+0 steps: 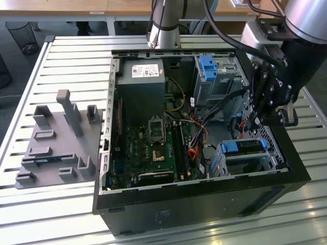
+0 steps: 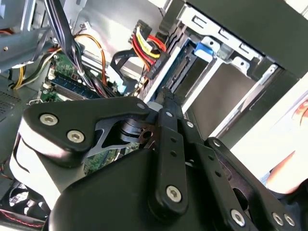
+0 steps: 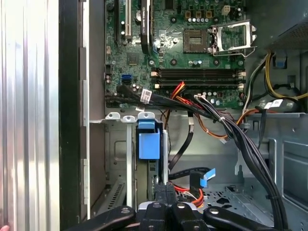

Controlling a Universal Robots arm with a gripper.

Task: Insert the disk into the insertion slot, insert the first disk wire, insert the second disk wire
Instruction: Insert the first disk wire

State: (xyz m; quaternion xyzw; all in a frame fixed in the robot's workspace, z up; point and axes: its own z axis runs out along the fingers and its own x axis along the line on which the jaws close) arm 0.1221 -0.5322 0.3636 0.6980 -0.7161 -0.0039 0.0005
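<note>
In the first wrist view the disk (image 3: 148, 140) is seen seated in the insertion slot (image 3: 118, 159), just beyond the tool (image 3: 165, 186), whose fingers are pressed together, tip against tip.

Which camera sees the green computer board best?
The first wrist view: the green board lies face-on, with its sockets and slots plain. The exterior view shows it at a slant, deep inside the case. The second wrist view catches a sliver among cables.

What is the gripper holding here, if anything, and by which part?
Cannot be told: the gripper is shut close to the disk in the insertion slot, with nothing visible between its tips.
</note>
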